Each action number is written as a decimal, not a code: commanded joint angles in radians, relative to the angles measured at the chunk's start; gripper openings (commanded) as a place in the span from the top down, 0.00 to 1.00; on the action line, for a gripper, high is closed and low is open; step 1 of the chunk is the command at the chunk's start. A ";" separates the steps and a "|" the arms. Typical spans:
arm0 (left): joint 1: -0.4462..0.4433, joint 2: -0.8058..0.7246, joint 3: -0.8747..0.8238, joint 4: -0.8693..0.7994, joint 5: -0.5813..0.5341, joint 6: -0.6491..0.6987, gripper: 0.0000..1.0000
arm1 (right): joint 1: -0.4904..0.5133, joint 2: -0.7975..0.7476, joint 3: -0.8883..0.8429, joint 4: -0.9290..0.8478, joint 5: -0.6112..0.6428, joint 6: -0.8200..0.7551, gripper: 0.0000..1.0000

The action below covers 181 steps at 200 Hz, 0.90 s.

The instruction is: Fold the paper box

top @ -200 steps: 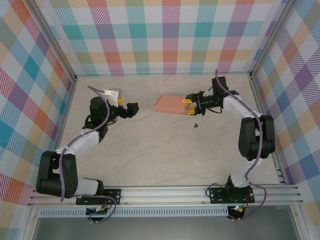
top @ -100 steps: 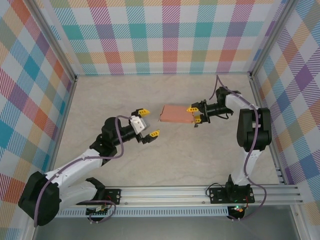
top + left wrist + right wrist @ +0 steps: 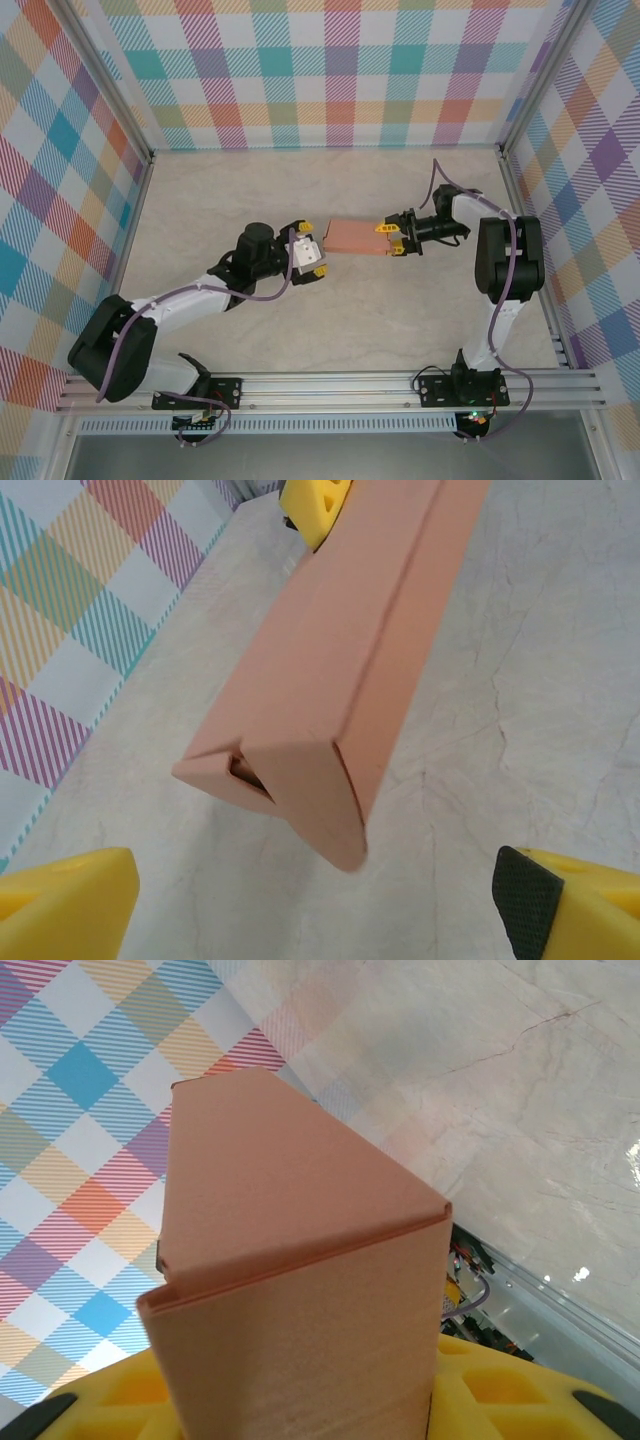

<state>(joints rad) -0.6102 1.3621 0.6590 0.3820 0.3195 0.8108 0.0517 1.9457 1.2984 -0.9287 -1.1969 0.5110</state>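
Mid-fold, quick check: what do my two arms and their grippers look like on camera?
The left arm and right arm are chains of black joints and white links, each trailed by a loose lilac cable. The left gripper and right gripper have bright yellow wedge-shaped fingers; a black textured pad lines one left finger.

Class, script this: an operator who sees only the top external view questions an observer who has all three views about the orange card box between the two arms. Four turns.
Operator: Is the end of the salmon-orange card box that faces the left tool closed?
Observer: Not fully. The left wrist view shows its end flap folded over, with a small dark gap beside it.
Operator: Is the left tool touching it?
Observer: No. Its yellow fingers stand open on either side, clear of the card.
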 commanded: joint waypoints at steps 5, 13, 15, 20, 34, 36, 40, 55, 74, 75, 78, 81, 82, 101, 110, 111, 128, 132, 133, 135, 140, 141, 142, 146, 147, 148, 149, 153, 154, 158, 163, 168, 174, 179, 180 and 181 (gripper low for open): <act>-0.006 0.046 0.031 0.070 0.032 0.040 0.15 | -0.006 -0.043 -0.004 -0.007 -0.042 -0.020 0.67; -0.008 0.064 0.045 0.063 0.061 0.041 0.20 | -0.006 -0.043 -0.004 -0.004 -0.037 -0.017 0.67; -0.008 0.070 0.048 0.065 0.066 0.042 0.21 | -0.006 -0.043 -0.005 -0.003 -0.037 -0.017 0.67; -0.010 0.083 0.054 0.069 0.077 0.042 0.22 | -0.006 -0.042 -0.005 0.001 -0.040 -0.016 0.67; -0.014 0.127 0.060 0.109 0.078 0.042 0.22 | -0.006 -0.040 -0.004 0.002 -0.057 -0.013 0.67; -0.014 0.133 0.060 0.116 0.077 0.042 0.22 | -0.006 -0.040 -0.003 0.002 -0.057 -0.012 0.67; -0.014 0.143 0.060 0.131 0.076 0.042 0.22 | -0.006 -0.041 -0.003 0.002 -0.056 -0.011 0.67; -0.014 0.172 0.070 0.162 0.080 0.038 0.23 | -0.004 -0.046 -0.006 -0.003 -0.054 -0.012 0.67; -0.014 0.192 0.089 0.190 0.095 0.020 0.25 | -0.004 -0.055 -0.020 -0.005 -0.054 -0.008 0.67; -0.013 0.192 0.090 0.192 0.096 0.020 0.25 | -0.004 -0.055 -0.020 -0.005 -0.053 -0.008 0.67; -0.014 0.195 0.091 0.197 0.098 0.016 0.26 | -0.004 -0.056 -0.021 -0.006 -0.052 -0.009 0.67; -0.014 0.197 0.092 0.204 0.099 0.012 0.26 | -0.005 -0.057 -0.024 -0.006 -0.052 -0.008 0.67; -0.014 0.198 0.092 0.206 0.100 0.011 0.26 | -0.005 -0.057 -0.025 -0.006 -0.051 -0.008 0.67; -0.014 0.200 0.103 0.235 0.116 -0.012 0.31 | -0.004 -0.061 -0.032 -0.008 -0.028 -0.006 0.68; -0.014 0.195 0.106 0.235 0.134 -0.017 0.33 | -0.004 -0.064 -0.037 0.000 -0.027 -0.002 0.68; -0.013 0.194 0.106 0.234 0.137 -0.018 0.33 | -0.005 -0.064 -0.037 0.000 -0.027 -0.001 0.68; -0.014 0.177 0.105 0.235 0.165 -0.033 0.33 | -0.005 -0.062 -0.037 0.007 -0.027 0.007 0.68; -0.014 0.171 0.104 0.235 0.168 -0.035 0.33 | -0.006 -0.062 -0.036 0.007 -0.027 0.007 0.68; -0.014 0.170 0.104 0.235 0.168 -0.036 0.33 | -0.005 -0.061 -0.035 0.007 -0.027 0.007 0.68; -0.014 0.167 0.102 0.234 0.169 -0.036 0.33 | -0.004 -0.060 -0.034 0.007 -0.027 0.007 0.68; -0.014 0.159 0.098 0.235 0.171 -0.036 0.33 | -0.006 -0.059 -0.033 0.005 -0.028 0.007 0.68; -0.014 0.158 0.097 0.235 0.172 -0.035 0.33 | -0.006 -0.059 -0.033 0.005 -0.028 0.007 0.68; -0.014 0.156 0.095 0.234 0.172 -0.035 0.33 | -0.006 -0.059 -0.032 0.005 -0.028 0.007 0.68; -0.014 0.148 0.091 0.231 0.169 -0.031 0.32 | -0.006 -0.058 -0.031 0.005 -0.027 0.007 0.68; -0.014 0.146 0.090 0.231 0.168 -0.030 0.32 | -0.006 -0.058 -0.031 0.005 -0.027 0.007 0.68; -0.014 0.145 0.089 0.229 0.168 -0.028 0.32 | -0.006 -0.058 -0.031 0.006 -0.027 0.007 0.68; -0.014 0.143 0.089 0.226 0.167 -0.028 0.32 | -0.006 -0.057 -0.031 0.006 -0.027 0.007 0.68; -0.012 0.138 0.085 0.221 0.161 -0.022 0.32 | -0.007 -0.056 -0.031 0.007 -0.027 0.008 0.68; -0.012 0.137 0.085 0.218 0.159 -0.021 0.32 | -0.006 -0.056 -0.031 0.008 -0.028 0.009 0.68; -0.011 0.133 0.083 0.211 0.152 -0.016 0.31 | -0.005 -0.055 -0.031 0.007 -0.026 0.009 0.68; -0.010 0.132 0.079 0.202 0.142 -0.012 0.31 | -0.007 -0.053 -0.032 0.005 -0.024 0.008 0.68; -0.007 0.133 0.074 0.207 0.132 -0.013 0.31 | -0.006 -0.051 -0.033 0.005 -0.019 0.006 0.69; -0.001 0.136 0.056 0.234 0.126 -0.026 0.31 | -0.006 -0.049 -0.036 0.004 -0.015 0.003 0.69; 0.005 0.138 0.037 0.272 0.118 -0.042 0.30 | -0.006 -0.046 -0.039 0.002 -0.011 -0.002 0.69; 0.006 0.139 0.033 0.282 0.117 -0.045 0.30 | -0.006 -0.046 -0.039 0.001 -0.012 -0.003 0.69; 0.006 0.139 0.028 0.291 0.115 -0.051 0.30 | -0.006 -0.045 -0.040 0.000 -0.011 -0.004 0.69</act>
<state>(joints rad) -0.6106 1.5429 0.7265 0.5308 0.3996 0.7815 0.0380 1.9118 1.2732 -0.9207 -1.2209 0.5152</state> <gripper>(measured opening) 0.689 0.425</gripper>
